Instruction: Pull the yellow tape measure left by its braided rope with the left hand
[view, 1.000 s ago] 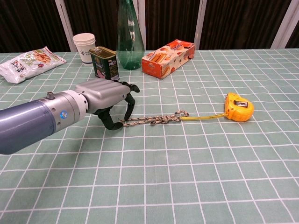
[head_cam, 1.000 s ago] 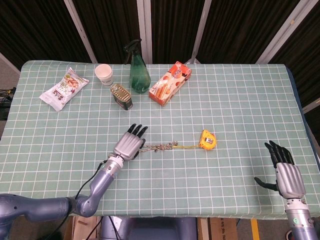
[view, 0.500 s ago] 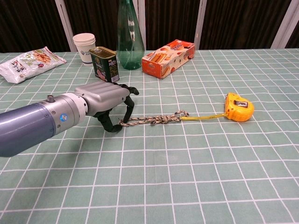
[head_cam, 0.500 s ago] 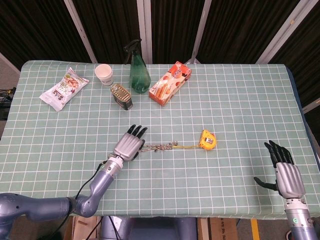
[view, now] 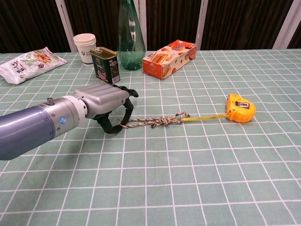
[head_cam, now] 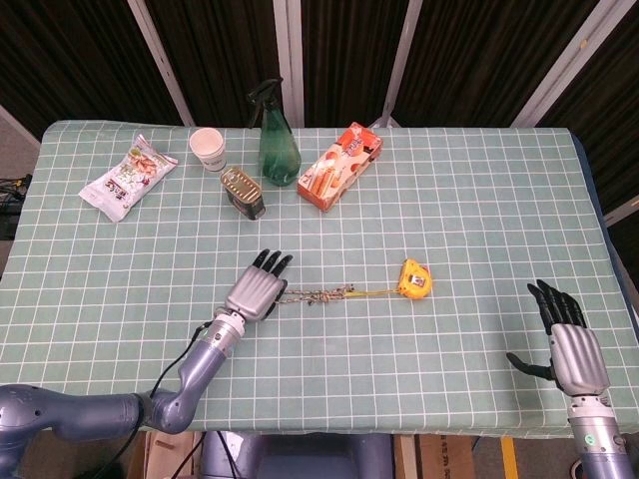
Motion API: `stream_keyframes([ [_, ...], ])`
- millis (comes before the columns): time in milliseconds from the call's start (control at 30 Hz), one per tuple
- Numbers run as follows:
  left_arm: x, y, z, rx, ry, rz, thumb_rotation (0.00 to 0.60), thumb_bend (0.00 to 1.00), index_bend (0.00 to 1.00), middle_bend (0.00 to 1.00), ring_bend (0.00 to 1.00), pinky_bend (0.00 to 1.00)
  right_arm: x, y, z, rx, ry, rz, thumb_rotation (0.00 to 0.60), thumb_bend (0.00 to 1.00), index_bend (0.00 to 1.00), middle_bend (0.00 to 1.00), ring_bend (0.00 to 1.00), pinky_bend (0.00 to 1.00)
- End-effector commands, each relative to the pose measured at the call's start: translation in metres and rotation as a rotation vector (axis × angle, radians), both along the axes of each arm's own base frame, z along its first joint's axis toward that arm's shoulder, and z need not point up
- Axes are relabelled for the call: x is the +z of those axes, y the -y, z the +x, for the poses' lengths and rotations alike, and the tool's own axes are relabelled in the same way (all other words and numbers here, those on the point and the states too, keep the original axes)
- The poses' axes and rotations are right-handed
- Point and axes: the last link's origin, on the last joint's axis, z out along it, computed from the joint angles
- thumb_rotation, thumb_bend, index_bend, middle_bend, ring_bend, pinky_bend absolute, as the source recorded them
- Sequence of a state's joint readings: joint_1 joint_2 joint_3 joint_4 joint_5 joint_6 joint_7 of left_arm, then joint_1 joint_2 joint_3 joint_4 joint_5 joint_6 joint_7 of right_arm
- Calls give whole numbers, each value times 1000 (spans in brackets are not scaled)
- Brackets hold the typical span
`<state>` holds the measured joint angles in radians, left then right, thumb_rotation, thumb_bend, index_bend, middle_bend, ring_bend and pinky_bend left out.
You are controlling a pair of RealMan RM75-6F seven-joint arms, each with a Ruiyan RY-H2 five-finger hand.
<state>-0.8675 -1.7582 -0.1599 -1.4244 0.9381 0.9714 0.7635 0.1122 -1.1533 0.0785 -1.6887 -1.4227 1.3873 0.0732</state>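
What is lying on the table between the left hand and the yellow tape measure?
In both views, only the braided rope and a short stretch of yellow tape, running from the left hand to the yellow tape measure; otherwise bare tablecloth.

tablecloth [view: 197, 188]: pale green with a white grid
tape measure [view: 240, 108]: yellow-orange, with a grey patch on top
tape strip [view: 203, 118]: yellow
braided rope [view: 153, 121]: mixed beige, grey and brown strands
left hand [view: 104, 100]: silver-grey back, black fingers
left arm [view: 28, 132]: blue-grey
right hand [head_cam: 571, 349]: grey back, black fingers
spray bottle [head_cam: 279, 140]: dark green, see-through
tin can [view: 105, 64]: dark green with a gold lid
paper cup [view: 85, 47]: white
box [view: 170, 58]: orange-red and white
snack bag [view: 29, 59]: white with printed pictures
backdrop [head_cam: 80, 50]: black with pale bars
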Motion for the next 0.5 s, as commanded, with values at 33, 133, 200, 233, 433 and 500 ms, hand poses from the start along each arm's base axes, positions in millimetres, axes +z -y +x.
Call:
stream_keyframes([
  [33, 0, 0, -1, 0, -1, 1, 600, 543, 586, 44, 0, 66, 0, 0, 0, 0, 0, 0, 600, 168, 0, 0, 0, 0],
  [133, 1, 0, -1, 1, 3, 3, 600, 544, 590, 45, 0, 66, 0, 0, 0, 1, 0, -1, 600, 168, 0, 0, 0, 0],
  [200, 3, 0, -1, 1, 9, 7, 600, 545, 591, 47, 0, 66, 1, 0, 0, 1, 0, -2, 600, 168, 0, 0, 0, 0],
  [233, 5, 0, 0, -1, 16, 10, 600, 545, 591, 48, 0, 66, 0, 0, 0, 1, 0, -2, 600, 168, 0, 0, 0, 0],
  [433, 22, 1, 7, -25, 64, 45, 600, 544, 591, 46, 0, 66, 1, 0, 0, 0, -2, -3, 600, 168, 0, 0, 0, 0],
  [500, 30, 2, 8, -29, 81, 57, 600, 544, 591, 46, 0, 66, 1, 0, 0, 0, -3, -3, 600, 167, 0, 0, 0, 0],
])
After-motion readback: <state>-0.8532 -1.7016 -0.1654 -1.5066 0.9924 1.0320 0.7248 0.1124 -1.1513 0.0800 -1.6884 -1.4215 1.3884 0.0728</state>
